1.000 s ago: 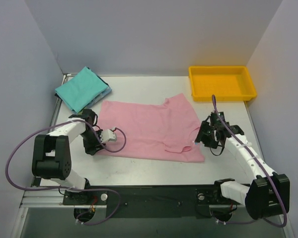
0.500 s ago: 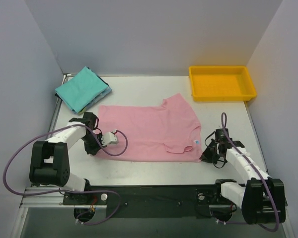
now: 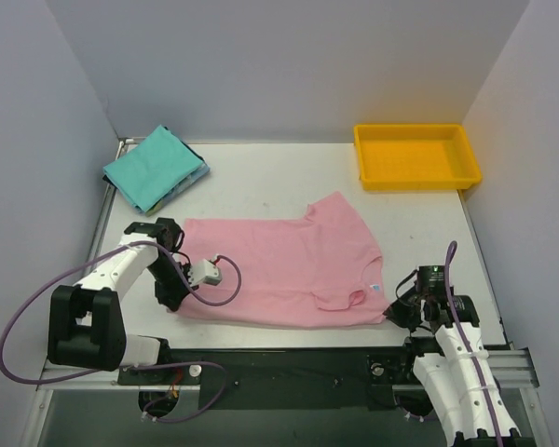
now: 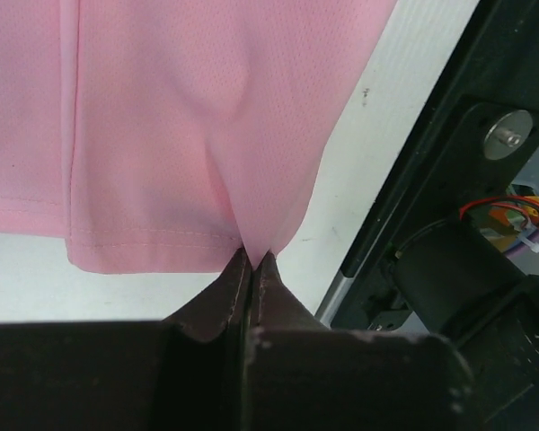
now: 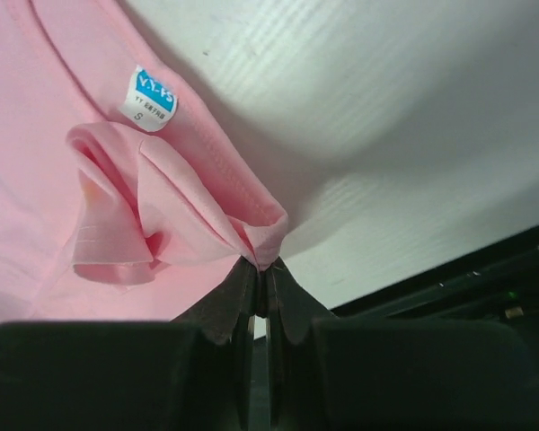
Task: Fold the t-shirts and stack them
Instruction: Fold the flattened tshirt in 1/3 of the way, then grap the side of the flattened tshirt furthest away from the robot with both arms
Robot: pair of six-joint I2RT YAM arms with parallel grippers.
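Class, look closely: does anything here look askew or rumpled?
The pink t-shirt is bunched into crumpled folds by its label, where the right end effector pinches it. The teal t-shirt lies diagonally at the far left.

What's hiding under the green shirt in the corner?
Under the teal-green t-shirt a thin blue edge of cloth peeks out along its right side. The rest is covered, so how big it is, or whether anything else lies below, cannot be seen.
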